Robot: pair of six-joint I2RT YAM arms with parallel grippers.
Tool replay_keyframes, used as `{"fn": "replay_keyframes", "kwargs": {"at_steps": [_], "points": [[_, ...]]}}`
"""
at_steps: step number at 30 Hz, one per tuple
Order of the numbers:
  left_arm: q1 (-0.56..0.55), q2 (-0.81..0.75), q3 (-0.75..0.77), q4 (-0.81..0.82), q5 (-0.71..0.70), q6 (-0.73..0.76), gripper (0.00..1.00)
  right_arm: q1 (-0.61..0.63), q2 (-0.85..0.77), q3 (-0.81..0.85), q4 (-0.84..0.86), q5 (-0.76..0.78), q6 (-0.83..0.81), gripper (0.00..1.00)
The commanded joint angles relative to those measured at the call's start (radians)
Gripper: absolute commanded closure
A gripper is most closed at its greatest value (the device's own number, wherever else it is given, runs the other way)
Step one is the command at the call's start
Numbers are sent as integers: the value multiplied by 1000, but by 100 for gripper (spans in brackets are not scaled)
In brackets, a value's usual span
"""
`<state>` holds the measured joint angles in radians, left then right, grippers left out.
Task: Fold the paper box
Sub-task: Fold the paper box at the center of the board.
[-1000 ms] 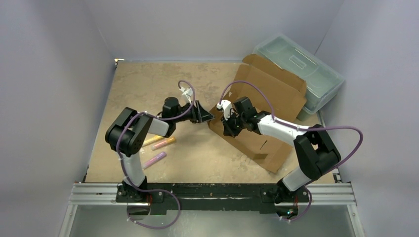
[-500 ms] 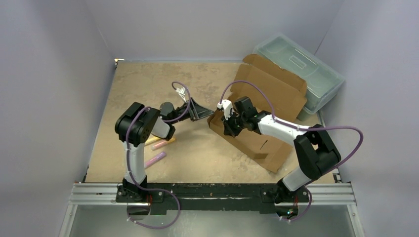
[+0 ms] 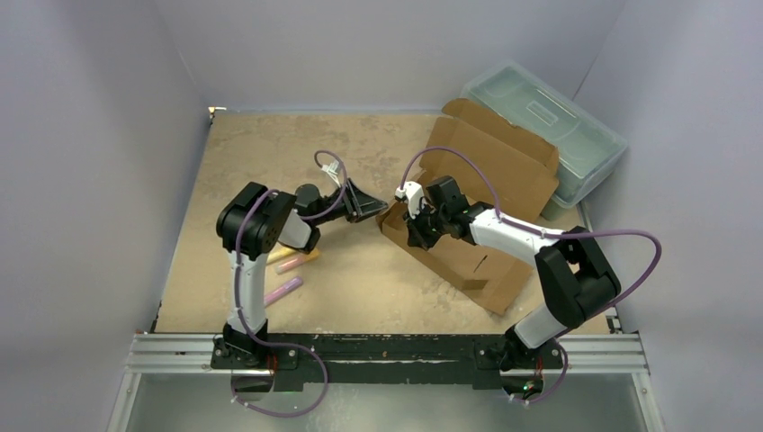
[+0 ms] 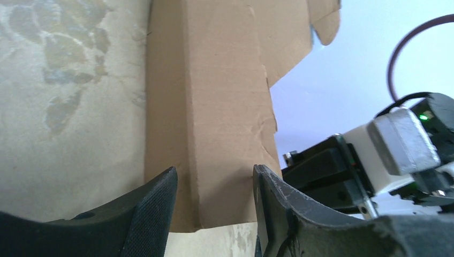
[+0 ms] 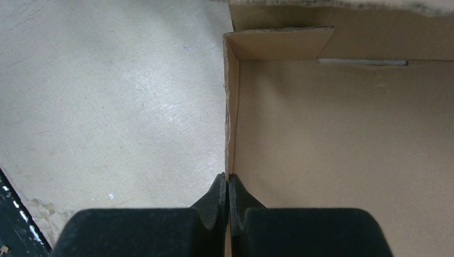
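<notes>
The paper box (image 3: 490,166) is brown cardboard at centre right, with its lid flap raised at the back and its shallow tray (image 3: 463,261) toward me. My right gripper (image 3: 416,236) is shut on the tray's left wall (image 5: 230,107), the thin cardboard edge pinched between its tips (image 5: 228,178). My left gripper (image 3: 376,212) stands open just left of the box's left corner. In the left wrist view its jaws (image 4: 214,176) frame a creased cardboard corner (image 4: 225,96) without touching it.
A translucent grey-green toolbox (image 3: 544,121) stands behind the box at the back right. Three markers lie near the left arm, among them a pink one (image 3: 292,263) and a purple one (image 3: 282,291). Purple walls close in on both sides.
The left arm's elbow has swung right and its gripper has drawn back slightly from the box corner. Its jaws widened, then narrowed. The right arm has kept its grip and place.
</notes>
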<state>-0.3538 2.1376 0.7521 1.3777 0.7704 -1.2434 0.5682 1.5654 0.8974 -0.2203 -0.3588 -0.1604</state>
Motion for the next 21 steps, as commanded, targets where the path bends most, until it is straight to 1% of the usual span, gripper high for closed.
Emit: {"fn": "replay_keyframes", "kwargs": {"at_steps": [1, 4, 7, 12, 16, 18, 21], "points": [[-11, -72, 49, -215, -19, 186, 47, -10, 13, 28, 9, -4, -3, 100], [-26, -82, 72, -328, -25, 262, 46, -8, 14, 30, 9, -5, -5, 100], [-31, -79, 77, -335, -23, 268, 46, -8, 9, 31, 7, -3, -7, 100], [-41, -74, 85, -340, -19, 268, 46, -9, 6, 32, 8, 16, -15, 97], [-43, -81, 82, -341, -18, 271, 46, -9, 7, 34, 11, 44, -13, 97], [-45, -89, 83, -365, -24, 284, 46, -8, 4, 35, 10, 44, -11, 97], [-53, -108, 98, -447, -42, 333, 46, -9, 4, 38, 10, 41, -11, 96]]}}
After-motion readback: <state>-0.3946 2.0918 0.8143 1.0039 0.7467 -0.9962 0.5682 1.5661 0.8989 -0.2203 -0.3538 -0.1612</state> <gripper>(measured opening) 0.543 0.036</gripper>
